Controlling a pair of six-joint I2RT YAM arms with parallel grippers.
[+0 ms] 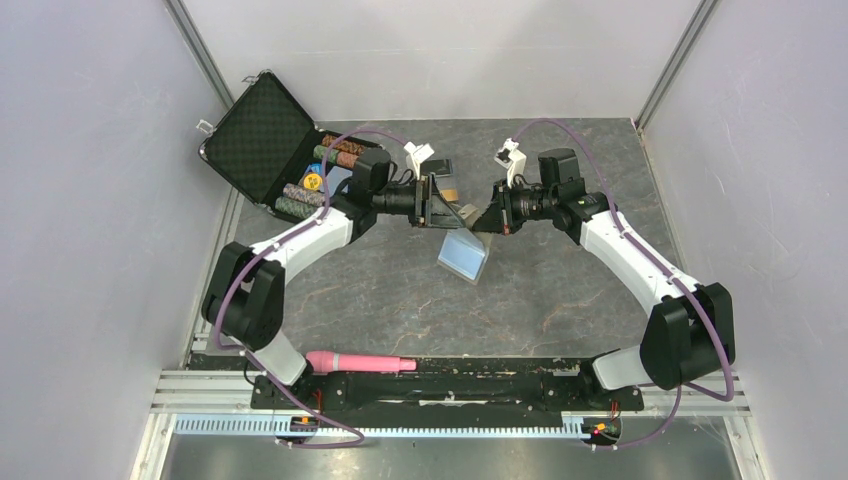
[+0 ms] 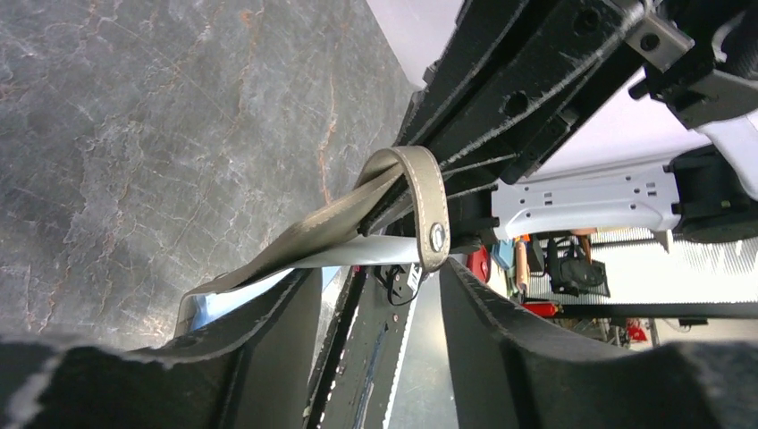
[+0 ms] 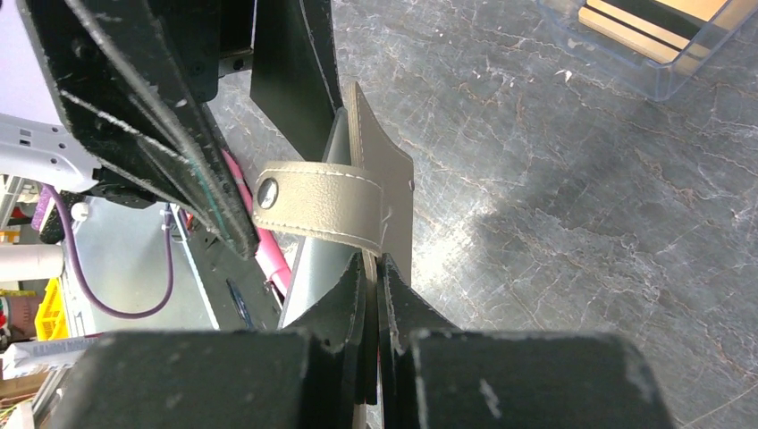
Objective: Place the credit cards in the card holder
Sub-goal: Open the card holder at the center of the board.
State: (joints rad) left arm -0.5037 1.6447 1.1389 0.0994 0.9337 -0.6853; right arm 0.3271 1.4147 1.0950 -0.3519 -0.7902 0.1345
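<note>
The taupe card holder (image 1: 463, 255) hangs open between my two grippers above the table's middle, its light blue inside facing up. My right gripper (image 1: 487, 222) is shut on the edge of one flap (image 3: 384, 170), with the jaws pressed together on it (image 3: 375, 268). My left gripper (image 1: 440, 205) is open. Its fingers stand apart on either side of the holder's snap tab (image 2: 429, 206), and the other flap (image 2: 313, 232) lies over one finger (image 2: 268, 357). Orange-gold credit cards (image 3: 644, 22) lie in a clear tray behind the grippers. The black card is in the tray too.
An open black case (image 1: 265, 135) with poker chips (image 1: 320, 180) stands at the back left. The clear tray (image 3: 626, 76) sits just beyond the grippers. A pink pen-like object (image 1: 360, 362) lies at the near edge by the left arm's base. Walls close both sides.
</note>
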